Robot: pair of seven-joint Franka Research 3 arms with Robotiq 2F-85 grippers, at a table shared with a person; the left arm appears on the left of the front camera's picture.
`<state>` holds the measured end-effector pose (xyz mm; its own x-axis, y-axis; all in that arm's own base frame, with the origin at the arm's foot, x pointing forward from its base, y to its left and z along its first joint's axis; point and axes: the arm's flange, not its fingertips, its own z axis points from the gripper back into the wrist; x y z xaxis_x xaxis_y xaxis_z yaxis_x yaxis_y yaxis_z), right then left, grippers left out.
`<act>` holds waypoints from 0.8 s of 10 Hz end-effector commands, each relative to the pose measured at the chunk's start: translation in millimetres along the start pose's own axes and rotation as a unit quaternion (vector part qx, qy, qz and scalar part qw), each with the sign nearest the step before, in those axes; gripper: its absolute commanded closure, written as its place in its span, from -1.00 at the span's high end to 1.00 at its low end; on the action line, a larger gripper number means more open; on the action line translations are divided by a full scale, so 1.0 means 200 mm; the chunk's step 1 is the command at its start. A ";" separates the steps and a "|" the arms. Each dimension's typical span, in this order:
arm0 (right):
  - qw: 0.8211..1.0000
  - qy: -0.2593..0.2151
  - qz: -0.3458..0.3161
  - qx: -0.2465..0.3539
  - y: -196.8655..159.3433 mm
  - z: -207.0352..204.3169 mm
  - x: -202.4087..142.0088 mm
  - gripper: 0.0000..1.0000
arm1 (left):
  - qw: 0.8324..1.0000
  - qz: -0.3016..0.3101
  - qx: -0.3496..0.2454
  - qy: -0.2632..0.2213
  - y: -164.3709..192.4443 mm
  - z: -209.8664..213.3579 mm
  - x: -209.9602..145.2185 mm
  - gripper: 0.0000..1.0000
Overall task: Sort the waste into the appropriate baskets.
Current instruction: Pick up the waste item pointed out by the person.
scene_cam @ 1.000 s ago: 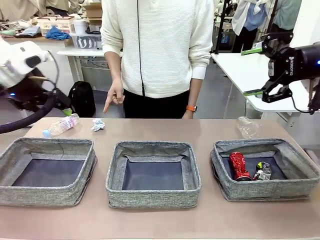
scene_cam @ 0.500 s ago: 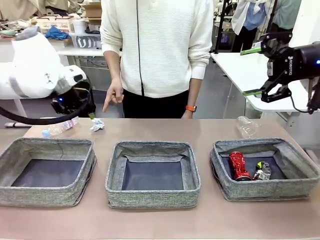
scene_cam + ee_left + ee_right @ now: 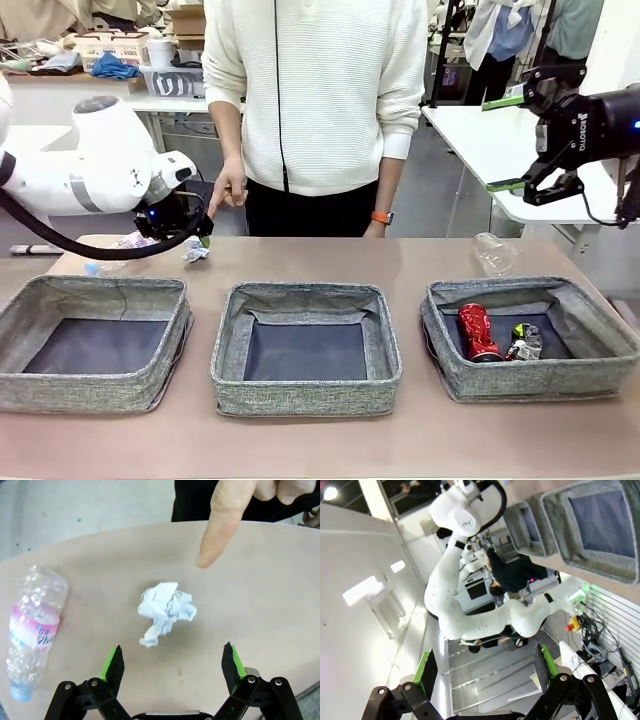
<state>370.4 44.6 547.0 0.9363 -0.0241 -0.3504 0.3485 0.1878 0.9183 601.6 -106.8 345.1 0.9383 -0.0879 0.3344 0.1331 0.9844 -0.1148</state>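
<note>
The middle basket point(image 3: 305, 394) sits on the tan table point(image 3: 320, 445) with a like basket on either side of it. Beyond its far-left corner, towards the person, the white paper wad point(image 3: 167, 611) lies on the table top. The left gripper point(image 3: 172, 652) hovers over that wad with its jaws spread wide and nothing between them. Its green-padded fingers stand either side of the wad, apart from it. The person's hand point(image 3: 235, 505) points an index finger down near the wad; whether the fingertip touches the table cannot be told. Farther left of the middle basket than the wad, a clear plastic bottle point(image 3: 32, 630) with a pink label lies on its side behind the left basket point(image 3: 80, 392). To the right of the middle basket, the right basket point(image 3: 540, 381) holds the red drink can point(image 3: 478, 331) and, just beside it, the silver-black can point(image 3: 524, 342). A second clear bottle point(image 3: 494, 253), crushed, lies on the table behind that right basket. High above and to the right of the middle basket, the right gripper point(image 3: 505, 143) hangs in the air, well off the table, its fingers fully apart and holding nothing.
</note>
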 end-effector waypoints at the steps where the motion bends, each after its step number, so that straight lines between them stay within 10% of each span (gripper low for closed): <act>1: 1.000 -0.002 -0.007 -0.005 0.01 0.00 -0.01 1.00 | 1.000 0.009 0.000 -0.015 0.01 -0.04 0.06 1.00; 8: 1.000 -0.002 -0.007 -0.005 0.01 0.00 -0.01 1.00 | 0.999 0.003 0.037 -0.009 -0.01 -0.21 0.16 1.00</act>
<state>370.4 44.4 547.0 0.9363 -0.0246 -0.3503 0.3485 0.1877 0.9183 635.9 -113.8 315.7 0.9271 -0.0964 0.3621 0.1335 0.9879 -0.0789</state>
